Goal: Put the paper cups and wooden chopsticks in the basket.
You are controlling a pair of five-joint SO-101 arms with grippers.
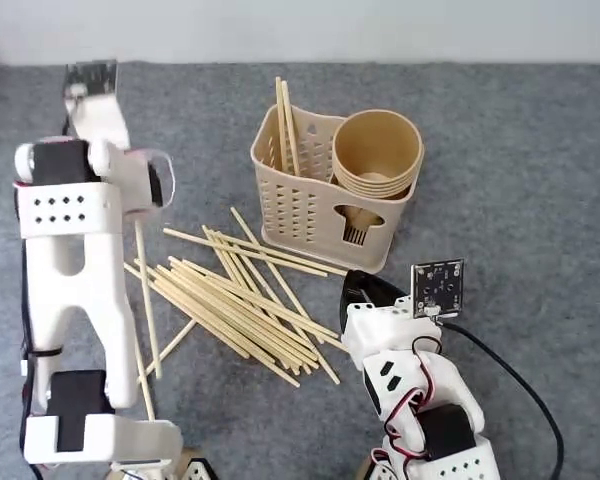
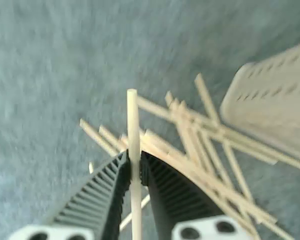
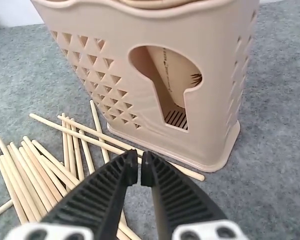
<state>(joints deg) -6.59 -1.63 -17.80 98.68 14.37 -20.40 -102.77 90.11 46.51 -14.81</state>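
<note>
My left gripper (image 2: 133,159) is shut on a single wooden chopstick (image 2: 132,120), which sticks out past the fingertips above the grey mat. Beyond it lies a loose pile of chopsticks (image 2: 200,142), with the beige basket (image 2: 275,112) to one side. From above, the basket (image 1: 305,205) holds stacked paper cups (image 1: 377,150) and two upright chopsticks (image 1: 286,125). The pile (image 1: 240,300) lies in front of it. My right gripper (image 3: 139,164) is shut and empty, low over the mat just before the basket (image 3: 115,65). A cup (image 3: 177,75) shows through the basket's handle cut-out.
The left arm (image 1: 70,230) stands along the left side of the mat and the right arm (image 1: 410,390) at the front right, with a black cable (image 1: 520,385) trailing from it. Bare grey mat lies right of and behind the basket.
</note>
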